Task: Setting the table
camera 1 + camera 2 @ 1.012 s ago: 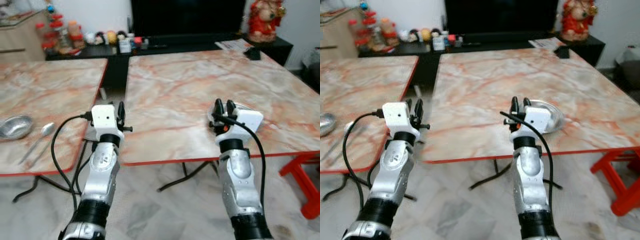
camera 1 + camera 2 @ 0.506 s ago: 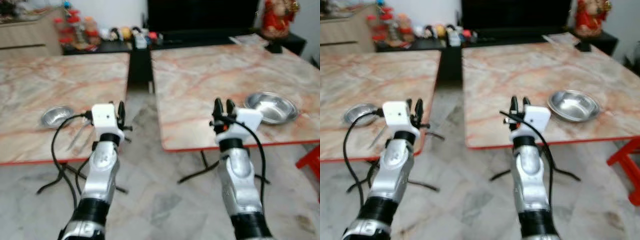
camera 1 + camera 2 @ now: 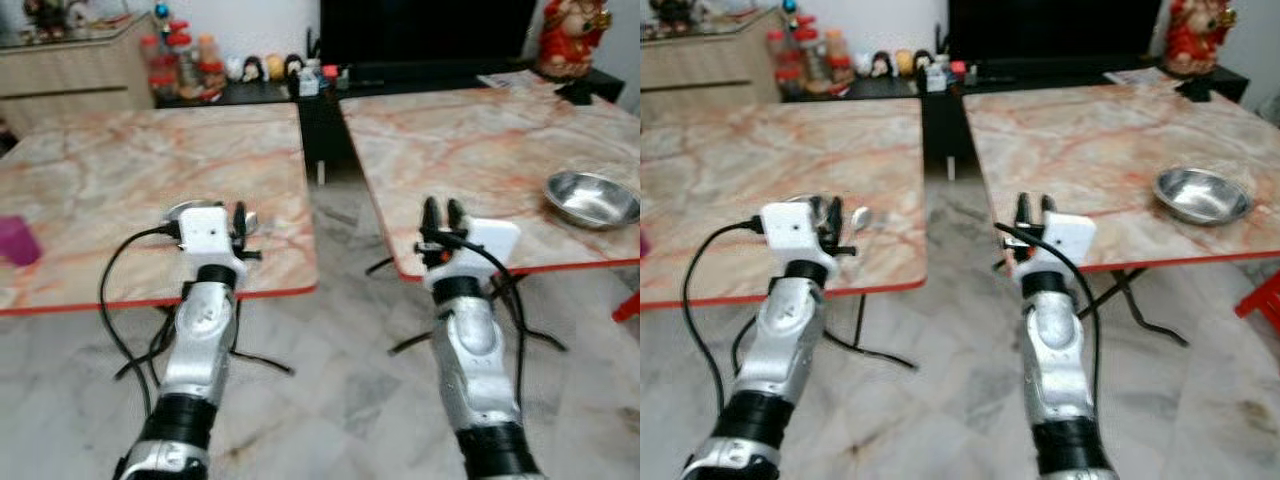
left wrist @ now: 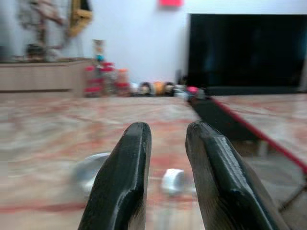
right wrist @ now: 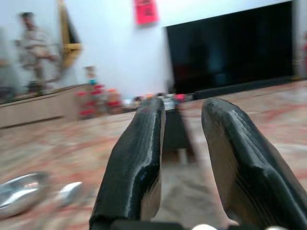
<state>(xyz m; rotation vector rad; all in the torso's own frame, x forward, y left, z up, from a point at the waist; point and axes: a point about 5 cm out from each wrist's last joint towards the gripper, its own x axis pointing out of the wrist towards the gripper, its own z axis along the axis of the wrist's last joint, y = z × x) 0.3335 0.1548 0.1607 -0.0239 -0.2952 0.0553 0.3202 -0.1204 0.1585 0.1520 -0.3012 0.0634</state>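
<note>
At the far left, a pink cup point(image 3: 17, 240) stands on the left table point(image 3: 120, 180), a marble-patterned top with a red edge. Near that table's front right corner lie a steel bowl point(image 4: 91, 170) and a spoon point(image 3: 859, 215), close beside each other; both are blurred in the left wrist view, and from the head the bowl is mostly hidden behind the left wrist's white housing. The left gripper point(image 3: 239, 222) is raised over this corner, just in front of the bowl and spoon, with its two black fingers point(image 4: 125, 182) a little apart and nothing between them.

A dark gap with bare floor separates the two tables. The right gripper point(image 3: 442, 216) is held up before the near left corner of the right table point(image 3: 460, 140), its fingers point(image 5: 139, 167) likewise slightly apart and empty. In the right wrist view the bowl and spoon show as blurred shapes beyond its fingers.

Farther right, a second bowl point(image 3: 592, 198) sits near the front edge of the right table, well apart from both grippers. Along the back wall run a wooden sideboard, a low shelf with jars and small figures point(image 3: 240, 68), and a dark TV point(image 3: 420, 35).
</note>
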